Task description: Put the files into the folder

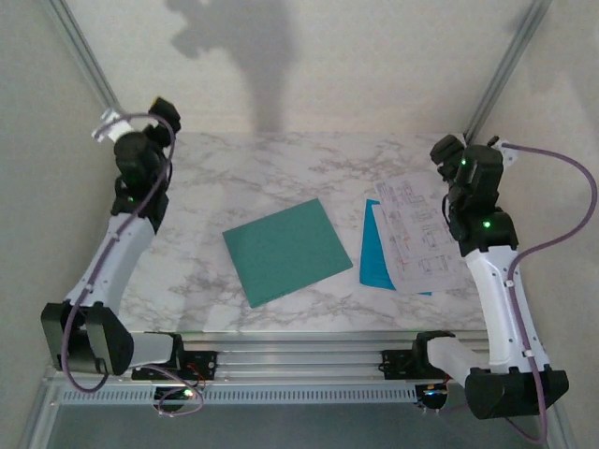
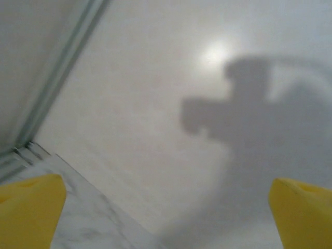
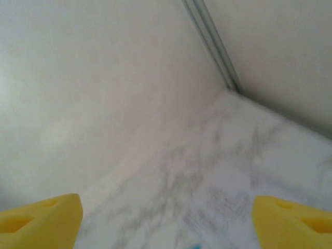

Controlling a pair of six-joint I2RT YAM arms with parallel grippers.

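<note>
The teal-green folder (image 1: 285, 251) lies flat and closed in the middle of the marble table. The files (image 1: 419, 234), white sheets printed with small diagrams, lie to its right on top of a bright blue sheet (image 1: 374, 254). My right gripper (image 1: 449, 152) hangs raised over the far end of the files. Its yellow fingers (image 3: 44, 220) stand wide apart with nothing between them, so it is open (image 3: 166, 218). My left gripper (image 1: 161, 108) is raised at the table's far left corner, well away from the folder. It is open (image 2: 166, 207), with only wall and table between its yellow fingertips (image 2: 31, 207).
White walls with metal corner posts (image 1: 89, 56) close in the table's back and sides. An aluminium rail (image 1: 299, 360) runs along the near edge between the arm bases. Bare marble (image 1: 271, 168) lies behind the folder.
</note>
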